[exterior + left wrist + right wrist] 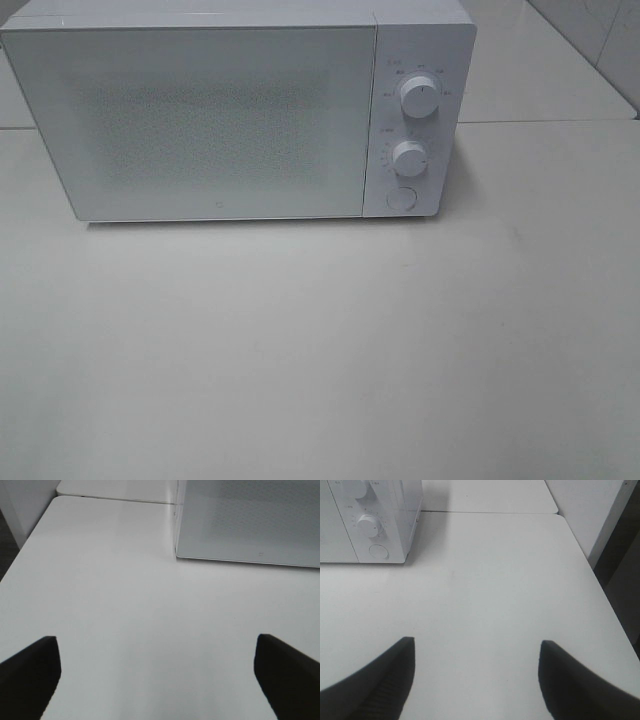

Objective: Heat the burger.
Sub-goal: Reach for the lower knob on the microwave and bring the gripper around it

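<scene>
The burger is not showing in any view. It is not lying on the stretch of table [320,350] that the cameras are taking in. Whether it is sitting inside the microwave [235,115] cannot be told, because the door [250,520] is standing shut and its pale, speckled panel is letting nothing show through.

The microwave is standing at the far edge of the table, facing the arms, with the door to the left and the control strip to the right. On that strip the upper knob [419,96], the lower knob [409,157] and the round button [401,198] are lining up one under another. That puts them on the right arm's side, which probably suits that arm for setting the heat or pressing the button.

The left tool [155,647] is hovering over bare table near the microwave's left front corner, its jaws spread wide and gripping nothing. The right tool [476,645] is hovering over bare table in front of and to the right of the controls, also spread apart and empty. Both are hanging well back from the microwave, touching nothing, so either arm is free to reach for the door or the controls.
</scene>
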